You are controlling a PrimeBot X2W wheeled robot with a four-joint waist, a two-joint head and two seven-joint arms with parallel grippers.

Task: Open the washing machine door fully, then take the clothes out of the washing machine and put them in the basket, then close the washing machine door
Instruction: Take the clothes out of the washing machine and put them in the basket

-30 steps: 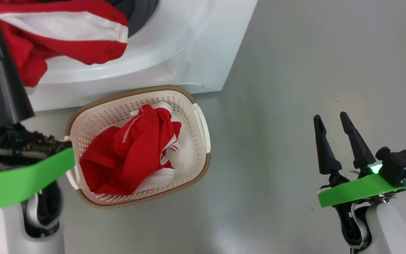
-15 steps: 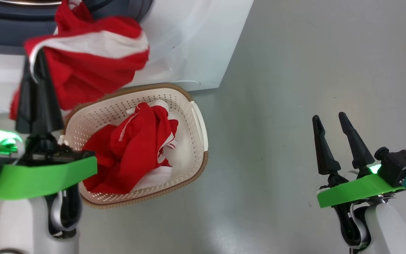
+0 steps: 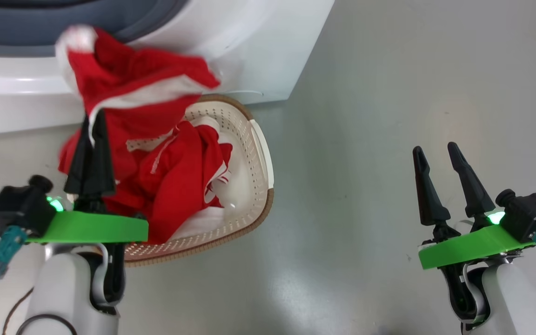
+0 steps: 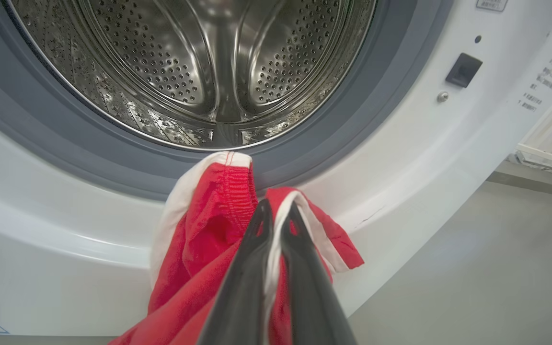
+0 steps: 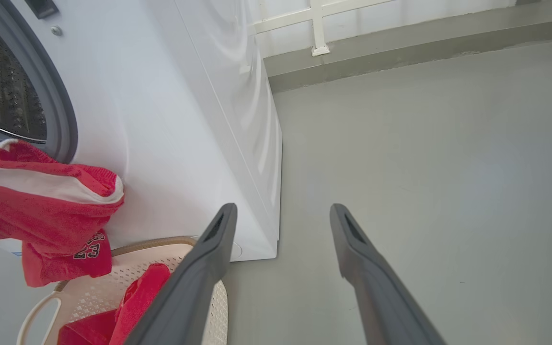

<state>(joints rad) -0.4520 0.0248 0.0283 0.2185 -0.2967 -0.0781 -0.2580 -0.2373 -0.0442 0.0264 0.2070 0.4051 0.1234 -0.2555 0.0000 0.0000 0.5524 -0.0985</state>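
My left gripper is shut on a red garment with white trim, which hangs over the far left part of the cream basket. A second red and white garment lies heaped inside the basket. In the left wrist view the shut gripper pinches the garment in front of the washing machine's bare steel drum. The white washing machine stands just behind the basket. Over the floor at the right, my right gripper is open and holds nothing. The washing machine door is out of view.
Grey floor stretches to the right of the machine and basket. The right wrist view shows the machine's side, the held garment, the basket's rim and a white rail along the far wall.
My left gripper has lowered the red garment away from the drum opening, towards the basket. The head camera shifted slightly. The right arm stayed put.
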